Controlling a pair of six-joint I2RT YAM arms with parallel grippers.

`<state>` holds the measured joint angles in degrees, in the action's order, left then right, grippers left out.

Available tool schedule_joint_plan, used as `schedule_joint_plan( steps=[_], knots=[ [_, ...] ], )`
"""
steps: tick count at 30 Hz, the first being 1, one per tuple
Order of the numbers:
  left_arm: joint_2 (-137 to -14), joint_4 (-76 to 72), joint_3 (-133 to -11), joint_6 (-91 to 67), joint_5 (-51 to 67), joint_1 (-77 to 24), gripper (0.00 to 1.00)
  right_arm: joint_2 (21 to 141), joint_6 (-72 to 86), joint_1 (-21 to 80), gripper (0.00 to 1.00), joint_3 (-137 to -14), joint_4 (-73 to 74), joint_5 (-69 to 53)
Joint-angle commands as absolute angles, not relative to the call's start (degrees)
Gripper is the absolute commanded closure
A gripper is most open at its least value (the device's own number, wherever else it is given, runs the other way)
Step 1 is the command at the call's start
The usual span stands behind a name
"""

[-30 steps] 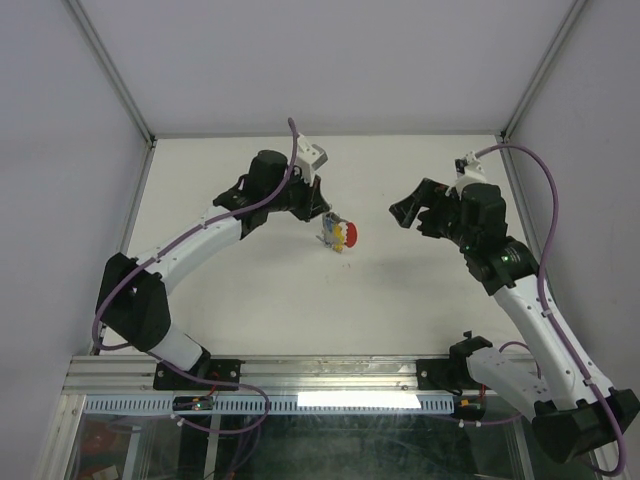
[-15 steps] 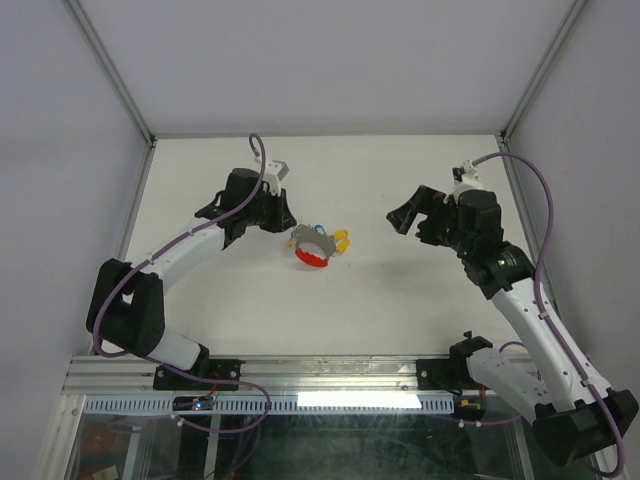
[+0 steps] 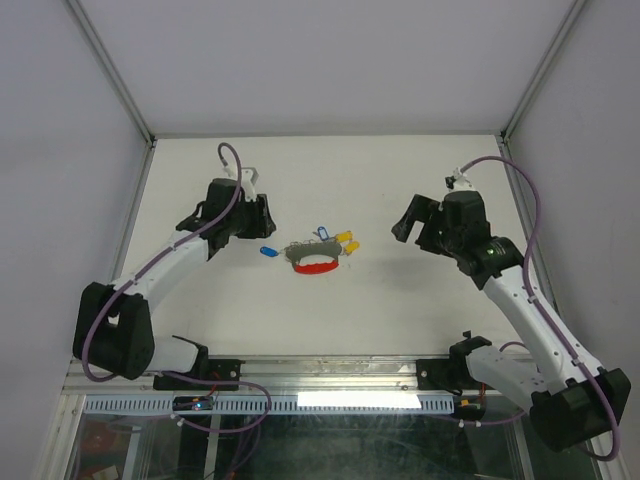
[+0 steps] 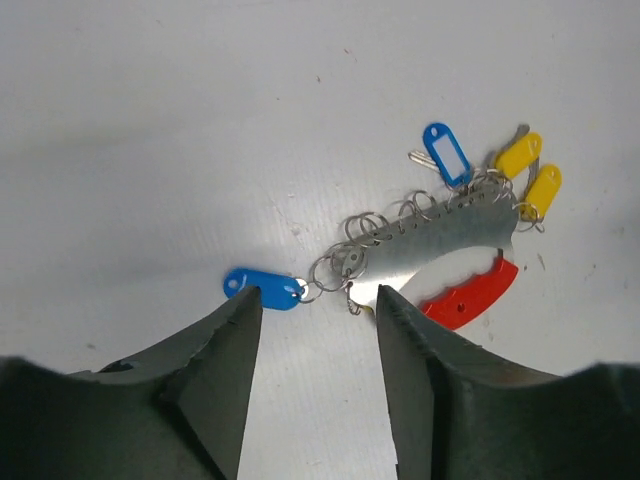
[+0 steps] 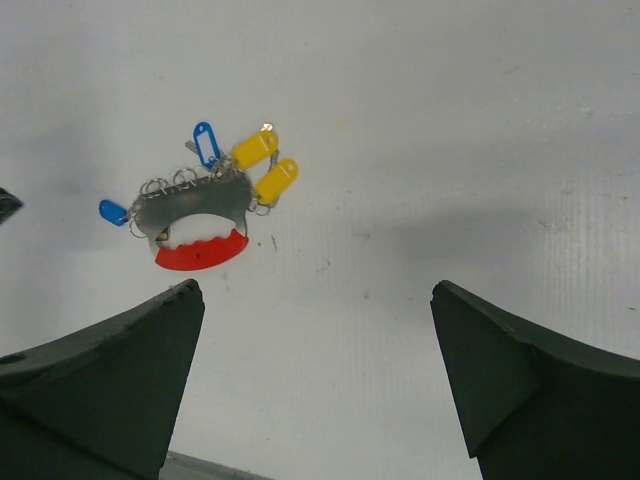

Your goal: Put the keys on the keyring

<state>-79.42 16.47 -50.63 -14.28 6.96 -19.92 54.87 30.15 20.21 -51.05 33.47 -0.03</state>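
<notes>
The left end effector (image 3: pixel 262 218) hangs over the surface (image 3: pixel 400 300) with its fingers (image 4: pixel 215 370) spread partway and nothing between them. The right end effector (image 3: pixel 412 228) is spread wide and also pinches nothing, its fingers (image 5: pixel 530 380) well clear of everything.

The keys (image 3: pixel 347 243) lie in one bunch near the middle of the surface. The bunch is at the left end effector's 4 o'clock and between the right one's 8 and 9 o'clock, apart from both.

In the left wrist view a curved metal plate (image 4: pixel 440 235) has a red grip (image 4: pixel 468 293) on its 5 o'clock side and a row of rings (image 4: pixel 400 215) along its upper edge. One blue key (image 4: pixel 262 285) lies flat off the plate's 8 o'clock end, just above the left fingertip in that view. Its end meets a small keyring (image 4: pixel 310 291), which overlaps the neighbouring rings. At the plate's 1 o'clock end sit a second blue key (image 4: pixel 447 152) and two yellow keys (image 4: pixel 519 155), fanned out close together. I cannot tell which ring each of them hangs from.
</notes>
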Motion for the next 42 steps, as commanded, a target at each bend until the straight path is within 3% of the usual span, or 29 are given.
schedule_joint_plan(
  steps=[1, 5, 12, 14, 16, 32, 42],
  knots=[
    [-72.49, 17.58, -52.08, -14.34, 1.52, -17.96, 0.45, 52.85, 27.66, 20.0, 0.0, -54.89, 35.65, 4.36],
    [-65.83, 19.27, -52.68, -12.75, -0.74, -17.89, 0.31, 48.55, 23.08, 20.01, 0.0, -55.48, 34.96, 2.28],
    [-52.34, 24.43, -54.98, -10.59, -4.36, -17.92, 0.2, 43.14, 18.48, 19.95, 0.0, -59.36, 38.44, 2.2],
    [-49.2, 26.23, -55.62, -10.46, -5.0, -17.94, 0.05, 41.37, 17.25, 19.96, 0.0, -59.8, 39.28, 2.49],
    [-46.07, 27.76, -55.67, -10.52, -6.05, -17.93, 0.01, 39.2, 15.84, 19.96, 0.0, -59.75, 39.88, 2.98],
    [-25.07, 34.27, -45.2, -16.71, -16.92, -17.93, 0.01, 21.1, 13.01, 19.95, 0.0, -49.19, 39.38, 8.29],
    [-24.29, 33.43, -42.84, -17.03, -16.49, -17.95, 0.01, 21.25, 12.85, 19.97, 0.0, -47.86, 38.61, 7.52]
  ],
)
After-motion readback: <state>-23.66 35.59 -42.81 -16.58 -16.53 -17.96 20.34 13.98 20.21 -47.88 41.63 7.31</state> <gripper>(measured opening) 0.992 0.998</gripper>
